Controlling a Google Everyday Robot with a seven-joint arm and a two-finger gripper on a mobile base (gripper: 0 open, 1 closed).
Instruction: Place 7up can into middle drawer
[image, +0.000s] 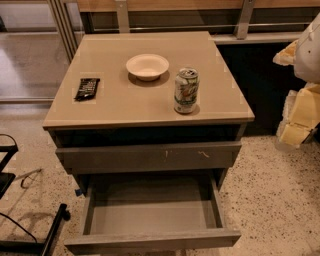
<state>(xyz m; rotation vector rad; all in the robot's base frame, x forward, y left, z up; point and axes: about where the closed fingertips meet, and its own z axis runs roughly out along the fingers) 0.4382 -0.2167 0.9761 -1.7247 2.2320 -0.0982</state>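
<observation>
The 7up can, white and green with a silver top, stands upright on the tan cabinet top, near its front right. The middle drawer is pulled out below, showing a bare grey floor and a plain front. My gripper, white and yellowish, is at the right edge of the view, to the right of the cabinet and well apart from the can, with nothing seen in it.
A white bowl sits behind the can. A dark snack packet lies at the left of the top. The scratched upper drawer front is closed. Black chair legs stand on the speckled floor at lower left.
</observation>
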